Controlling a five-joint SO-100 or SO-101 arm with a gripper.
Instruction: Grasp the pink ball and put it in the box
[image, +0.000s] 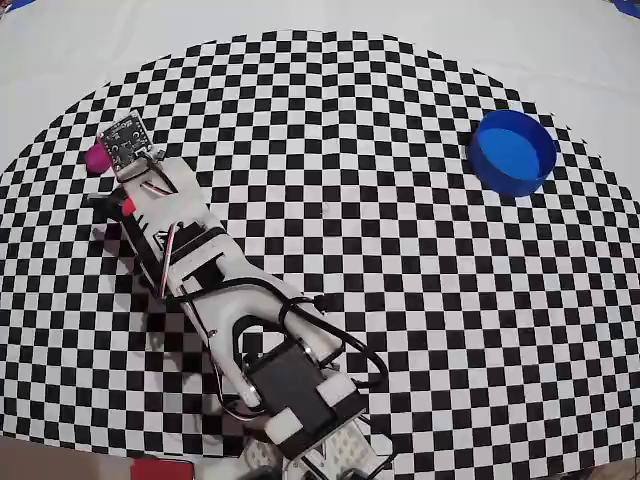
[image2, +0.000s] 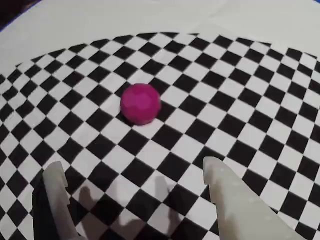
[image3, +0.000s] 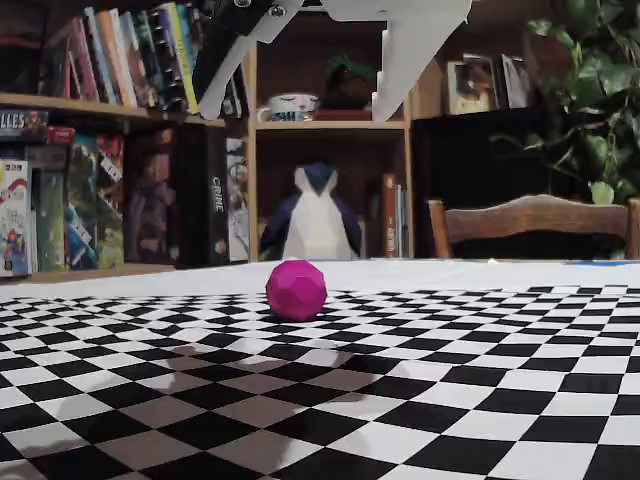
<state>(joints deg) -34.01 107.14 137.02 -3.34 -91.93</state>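
Faceted, matte pink ball (image2: 140, 103) sits on the checkered desk (image2: 240, 90) w/ the white plastic pincer (image2: 132, 175) spread wide, hovering above it. The smooth round blue box (image: 513, 150) sits well apart; its inside is hard to make out, prob. bare.

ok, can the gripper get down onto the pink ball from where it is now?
Probably yes. The gripper hangs open above the checkered mat, jaws spread wider than the pink ball, which sits just ahead of them with nothing around it. It looks to need a short move forward as well as down.
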